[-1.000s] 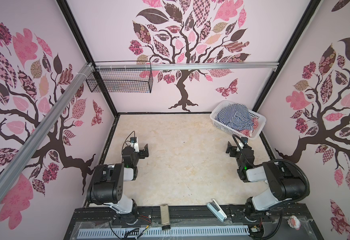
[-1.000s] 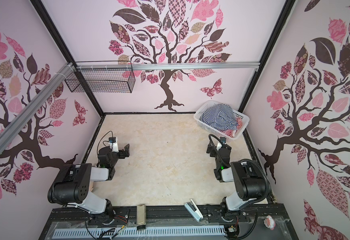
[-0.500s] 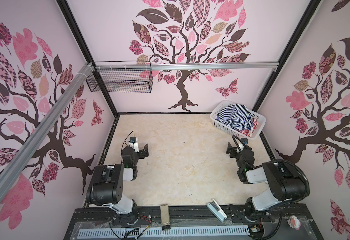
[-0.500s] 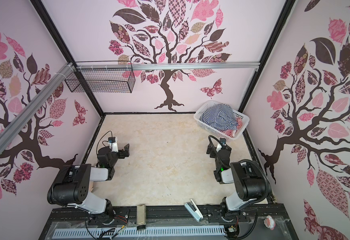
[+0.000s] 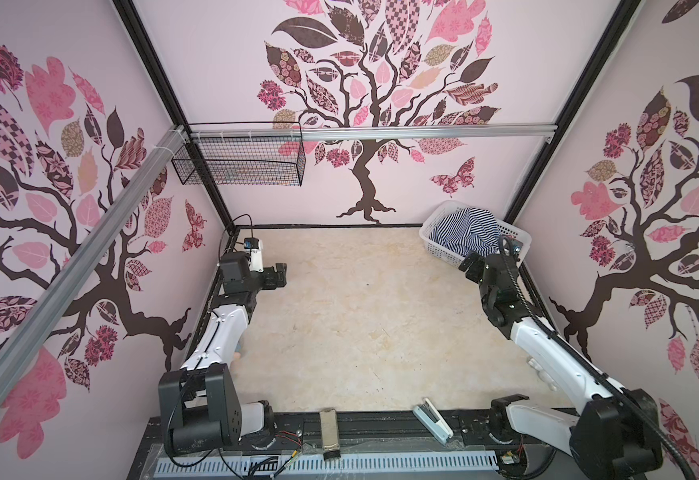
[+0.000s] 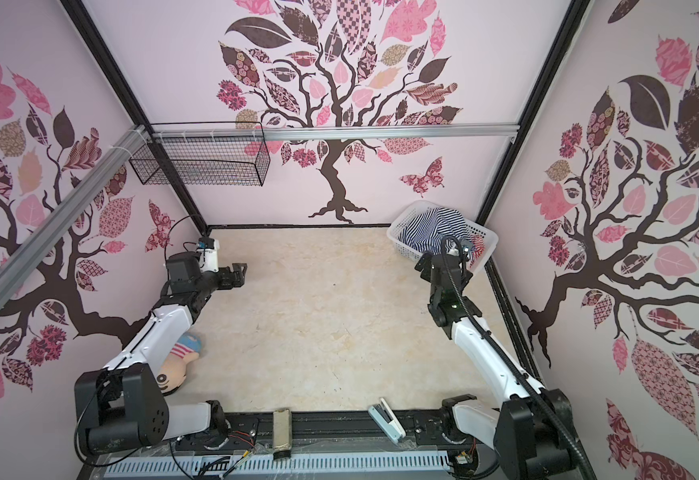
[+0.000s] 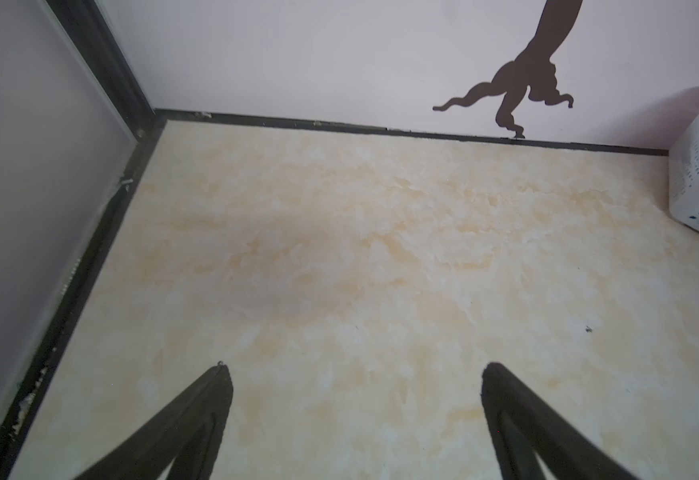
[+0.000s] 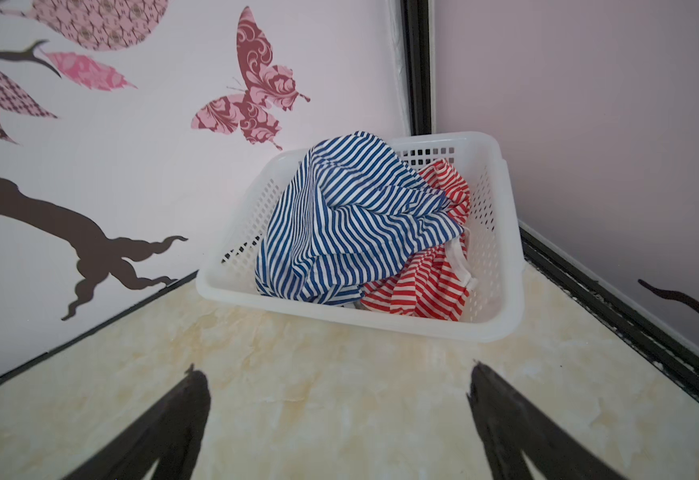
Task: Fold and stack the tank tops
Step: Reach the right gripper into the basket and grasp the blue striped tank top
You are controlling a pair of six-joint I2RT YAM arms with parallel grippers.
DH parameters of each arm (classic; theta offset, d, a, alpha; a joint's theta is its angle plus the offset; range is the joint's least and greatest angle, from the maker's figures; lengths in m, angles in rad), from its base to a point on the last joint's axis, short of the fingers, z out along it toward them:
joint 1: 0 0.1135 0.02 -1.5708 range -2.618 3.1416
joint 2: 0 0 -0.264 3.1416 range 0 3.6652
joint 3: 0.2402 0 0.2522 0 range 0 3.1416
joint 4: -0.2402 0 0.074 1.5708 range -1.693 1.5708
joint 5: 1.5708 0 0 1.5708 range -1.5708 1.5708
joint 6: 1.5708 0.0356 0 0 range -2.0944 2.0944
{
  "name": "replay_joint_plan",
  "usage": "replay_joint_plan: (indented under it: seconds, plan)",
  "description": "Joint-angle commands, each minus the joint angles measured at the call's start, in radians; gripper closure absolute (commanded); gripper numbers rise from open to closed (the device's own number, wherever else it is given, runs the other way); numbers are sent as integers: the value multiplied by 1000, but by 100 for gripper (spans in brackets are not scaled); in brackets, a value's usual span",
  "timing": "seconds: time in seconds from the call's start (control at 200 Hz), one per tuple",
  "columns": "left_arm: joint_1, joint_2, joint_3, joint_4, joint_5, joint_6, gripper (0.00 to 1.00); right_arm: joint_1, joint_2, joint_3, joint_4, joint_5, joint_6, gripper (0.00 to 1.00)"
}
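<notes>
At the far right corner of the worktop, a white basket is seen, the navy-and-white tank top heaped over the red-and-white tank top inside. The left gripper and right gripper are held spread wide, nothing gripped.

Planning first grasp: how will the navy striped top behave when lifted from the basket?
Likely floppy: the navy top lies crumpled in soft folds, so it should drape from one pinch. It overlaps the red top in the basket, so lifting may drag that along.
</notes>
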Motion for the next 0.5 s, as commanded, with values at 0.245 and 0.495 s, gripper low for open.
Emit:
replay_joint_plan:
  seconds: [0.245,0.495]
  plan:
    - [-12,-31,205,-513,304,121,11,-209,333,608,-526,-188,-10,3]
    - [-105,-51,193,-664,296,269,19,-372,861,1080,-712,-476,27,37]
